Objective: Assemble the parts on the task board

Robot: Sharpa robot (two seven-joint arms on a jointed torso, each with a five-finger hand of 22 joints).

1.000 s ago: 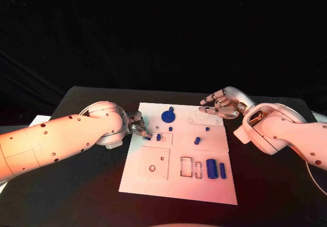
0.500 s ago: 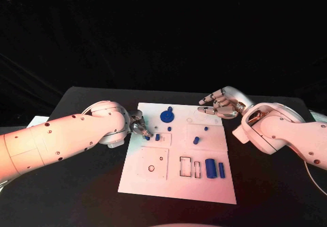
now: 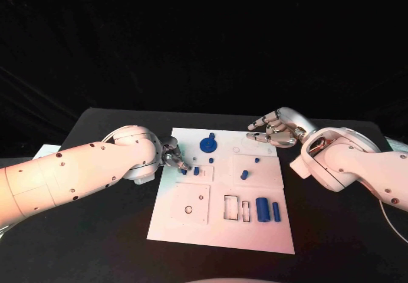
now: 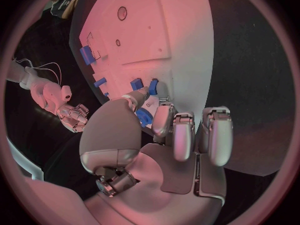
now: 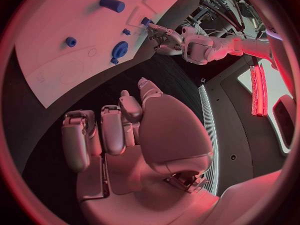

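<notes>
A: Where did the left hand (image 3: 173,155) sit?
B: At the left edge of the task board (image 3: 223,233), above the black table (image 3: 102,236). Its fingertips were close together above a small blue part (image 4: 135,84) beside the upright blue peg (image 3: 197,171); from the wrist view it seemed free of the thumb and finger, though the head view was too small to settle that.

A: And the right hand (image 3: 273,131)?
B: It hovered over the board's far right corner, fingers loosely curled and apart, with nothing in it.

A: The other parts?
B: A round blue gear (image 3: 208,143) lay near the far edge. Two blue cylinders (image 3: 269,210) lay side by side near the right edge, next to two narrow rectangular slots (image 3: 237,208). A small blue piece (image 3: 244,174) stood mid-board.
</notes>
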